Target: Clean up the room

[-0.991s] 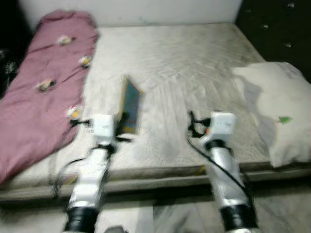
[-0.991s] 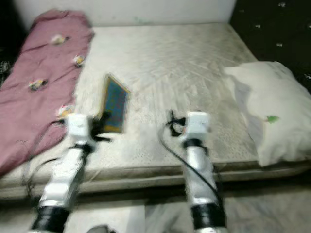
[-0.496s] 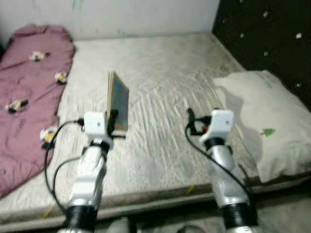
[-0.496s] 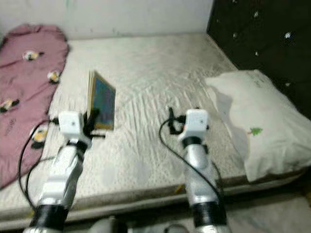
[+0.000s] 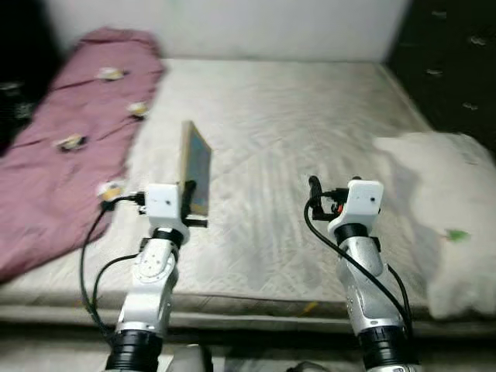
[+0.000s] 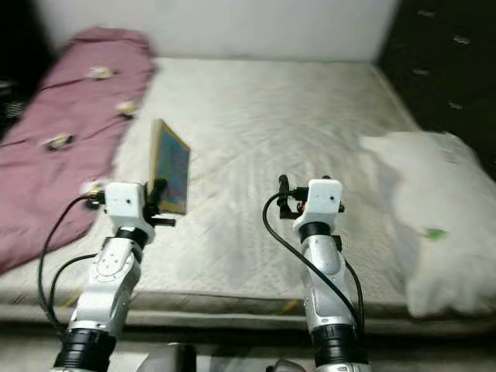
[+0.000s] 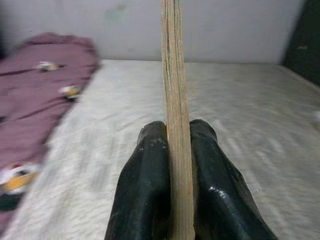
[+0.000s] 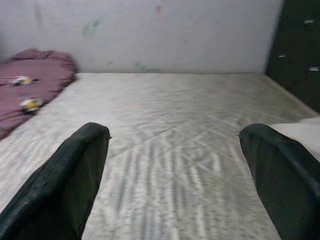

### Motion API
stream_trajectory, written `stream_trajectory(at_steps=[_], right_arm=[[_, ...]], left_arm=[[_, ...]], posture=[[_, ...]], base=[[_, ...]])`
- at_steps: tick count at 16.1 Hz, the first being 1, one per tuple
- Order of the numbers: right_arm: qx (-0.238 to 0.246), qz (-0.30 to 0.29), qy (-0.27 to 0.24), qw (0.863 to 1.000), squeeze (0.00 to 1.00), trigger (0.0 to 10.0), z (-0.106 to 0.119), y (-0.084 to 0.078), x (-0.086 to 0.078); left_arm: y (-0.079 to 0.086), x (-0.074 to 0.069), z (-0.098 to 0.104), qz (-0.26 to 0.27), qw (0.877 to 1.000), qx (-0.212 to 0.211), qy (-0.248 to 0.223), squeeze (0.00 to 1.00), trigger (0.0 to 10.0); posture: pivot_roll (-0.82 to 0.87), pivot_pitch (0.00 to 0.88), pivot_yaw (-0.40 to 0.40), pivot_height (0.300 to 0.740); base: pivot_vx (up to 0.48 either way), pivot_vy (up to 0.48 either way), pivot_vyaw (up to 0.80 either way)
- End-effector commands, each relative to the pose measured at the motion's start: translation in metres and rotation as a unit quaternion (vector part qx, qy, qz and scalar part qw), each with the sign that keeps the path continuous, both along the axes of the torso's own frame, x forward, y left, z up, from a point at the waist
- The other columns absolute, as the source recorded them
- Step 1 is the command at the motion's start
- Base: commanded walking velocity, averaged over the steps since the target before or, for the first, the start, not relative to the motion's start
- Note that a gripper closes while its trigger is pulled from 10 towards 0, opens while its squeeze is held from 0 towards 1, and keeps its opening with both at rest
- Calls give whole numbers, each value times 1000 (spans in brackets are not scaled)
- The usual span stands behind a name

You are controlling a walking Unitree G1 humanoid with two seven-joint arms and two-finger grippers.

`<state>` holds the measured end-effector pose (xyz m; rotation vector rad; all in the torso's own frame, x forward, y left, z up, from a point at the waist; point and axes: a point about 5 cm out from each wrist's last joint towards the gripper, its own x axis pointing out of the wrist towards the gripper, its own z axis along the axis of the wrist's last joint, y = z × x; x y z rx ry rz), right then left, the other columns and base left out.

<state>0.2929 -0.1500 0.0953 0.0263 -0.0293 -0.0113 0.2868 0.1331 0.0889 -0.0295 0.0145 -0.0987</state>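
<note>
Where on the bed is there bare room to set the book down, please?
The middle of the mattress is bare, between the maroon blanket and the white pillow. The left end effector holds the book.

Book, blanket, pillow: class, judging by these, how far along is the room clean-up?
Done: the book is off the bed. In hand: the left gripper clamps it upright on its edge above the mattress. Left: putting the book away, and perhaps the rumpled blanket and pillow. The right gripper hangs open.
</note>
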Motion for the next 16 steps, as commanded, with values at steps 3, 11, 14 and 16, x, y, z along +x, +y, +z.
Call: stream_trajectory(at_steps=[3,11,14,16], right_arm=[[2,5,-2,1000,0,10000,1,3,3],[3,4,-4,1000,0,10000,2,2,4],[1,6,-3,1000,0,10000,1,2,4],[1,6,-2,1000,0,10000,1,1,4]], left_arm=[[-2,1,8,-2,1000,8,-16,0,10000],[-5,1,9,-10,1000,-6,-19,0,10000],[-5,0,9,-11,1000,-11,-17,0,10000],[-6,0,9,-11,1000,-12,-17,0,10000]], posture=[[-49,13,10,740],[-60,17,9,740],[-60,19,6,740],[-62,20,4,740]], base=[[0,0,0],[0,-235,0],[0,-276,0],[0,-274,0]])
